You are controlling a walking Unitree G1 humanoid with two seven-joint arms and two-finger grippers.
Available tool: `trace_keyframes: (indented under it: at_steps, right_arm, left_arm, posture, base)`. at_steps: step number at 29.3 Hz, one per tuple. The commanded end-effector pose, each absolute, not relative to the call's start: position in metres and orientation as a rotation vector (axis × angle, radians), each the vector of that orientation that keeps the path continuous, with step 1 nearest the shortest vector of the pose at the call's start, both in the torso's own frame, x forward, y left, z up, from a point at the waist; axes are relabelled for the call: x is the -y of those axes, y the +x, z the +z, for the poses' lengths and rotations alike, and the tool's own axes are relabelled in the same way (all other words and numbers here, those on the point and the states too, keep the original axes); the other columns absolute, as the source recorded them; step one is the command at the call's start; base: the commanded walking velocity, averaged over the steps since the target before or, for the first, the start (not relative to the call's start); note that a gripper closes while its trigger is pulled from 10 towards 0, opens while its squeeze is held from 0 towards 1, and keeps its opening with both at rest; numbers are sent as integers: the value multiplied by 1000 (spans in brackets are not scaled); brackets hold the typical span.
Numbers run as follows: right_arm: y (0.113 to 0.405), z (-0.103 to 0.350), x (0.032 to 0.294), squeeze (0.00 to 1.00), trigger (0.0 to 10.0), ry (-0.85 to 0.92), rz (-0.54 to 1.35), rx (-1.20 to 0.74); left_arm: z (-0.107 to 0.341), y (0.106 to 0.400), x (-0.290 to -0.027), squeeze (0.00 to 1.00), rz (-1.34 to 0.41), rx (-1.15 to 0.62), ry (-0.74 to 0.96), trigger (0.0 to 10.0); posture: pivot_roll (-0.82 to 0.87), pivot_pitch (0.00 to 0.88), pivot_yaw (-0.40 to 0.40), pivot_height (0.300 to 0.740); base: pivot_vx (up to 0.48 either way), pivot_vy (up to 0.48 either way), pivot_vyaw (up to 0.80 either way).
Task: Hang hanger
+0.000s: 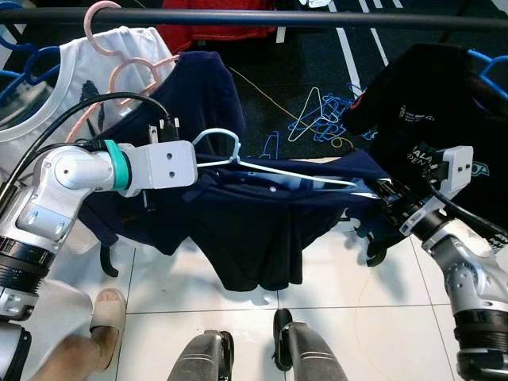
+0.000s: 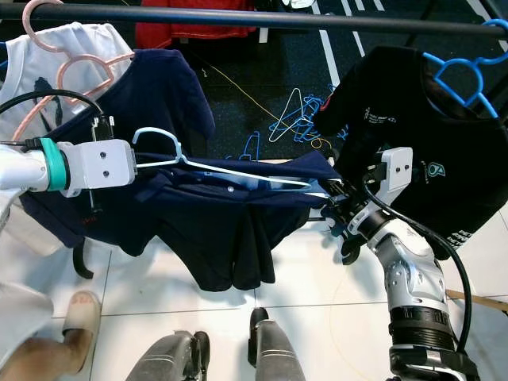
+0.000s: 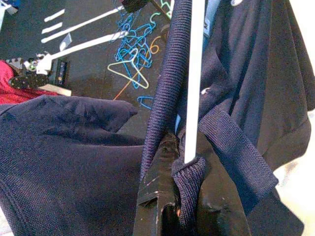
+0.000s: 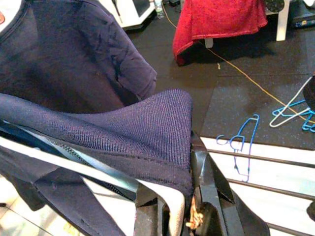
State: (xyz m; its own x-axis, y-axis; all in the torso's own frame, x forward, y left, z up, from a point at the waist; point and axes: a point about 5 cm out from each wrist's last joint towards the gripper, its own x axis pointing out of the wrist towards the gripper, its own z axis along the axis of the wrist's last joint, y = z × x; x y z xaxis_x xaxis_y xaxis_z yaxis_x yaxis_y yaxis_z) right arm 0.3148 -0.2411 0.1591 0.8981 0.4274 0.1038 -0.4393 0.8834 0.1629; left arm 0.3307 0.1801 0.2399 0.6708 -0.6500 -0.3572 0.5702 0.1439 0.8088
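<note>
left claw [image 3: 184, 196] clamped on knit navy shirt [image 1: 254, 230] collar, 9 o'clock | right claw [image 4: 184, 209] pinching shirt collar, 3 o'clock | thin white hanger [image 1: 270, 168] inside | black rail [image 1: 278, 17] at 12

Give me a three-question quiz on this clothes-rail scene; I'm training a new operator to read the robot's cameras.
1. True or false: the white hanger already hangs on the rail.
2. What does the left gripper pinch?
A. red cloth
B. navy shirt with the hanger
C. a blue hanger
3. What lies heaped on the dark floor beyond the rail?

Key:
1. False; both grippers hold it below the rail, the right gripper at its other end.
2. B
3. Loose hangers.
</note>
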Motion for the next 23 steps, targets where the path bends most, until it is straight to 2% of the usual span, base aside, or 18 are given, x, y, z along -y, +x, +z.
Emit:
trace_keyframes:
  at_steps: [1, 5, 6, 7, 8, 11, 12, 23]
  right_arm:
    - [312, 161, 252, 0, 0, 175, 404, 64]
    - [317, 170, 234, 0, 0, 154, 458, 82]
    - [320, 173, 218, 0, 0, 142, 506, 88]
    - [320, 173, 218, 0, 0, 142, 506, 88]
    - [322, 175, 204, 0, 0, 118, 551, 89]
    - [323, 176, 195, 0, 0, 102, 579, 88]
    - [324, 174, 177, 0, 0, 68, 631, 77]
    - [320, 157, 154, 0, 0, 36, 652, 36]
  left_arm:
    - [232, 331, -196, 0, -832, 8, 1158, 10000]
    - [230, 329, -185, 0, -850, 35, 1125, 10000]
    - [232, 329, -177, 0, -854, 51, 1075, 10000]
    - [232, 329, -177, 0, -854, 51, 1075, 10000]
    - [233, 329, -171, 0, -857, 66, 1048, 10000]
    - [235, 329, -167, 0, -857, 76, 1034, 10000]
    - [237, 330, -161, 0, -837, 79, 991, 10000]
    - [241, 326, -148, 0, -835, 80, 815, 10000]
  posture:
    - [-35, 164, 84, 740]
    - [-36, 163, 85, 740]
    - [-35, 158, 85, 740]
    - [-35, 158, 85, 740]
    - [-33, 154, 84, 740]
    - [-33, 154, 84, 740]
    - [-33, 150, 83, 740]
    - [-33, 145, 84, 740]
  base:
    - [0, 0, 0]
    - [0, 0, 0]
    - [0, 0, 0]
    - [0, 0, 0]
    - [0, 0, 0]
    - [0, 0, 0]
    - [0, 0, 0]
    - [0, 0, 0]
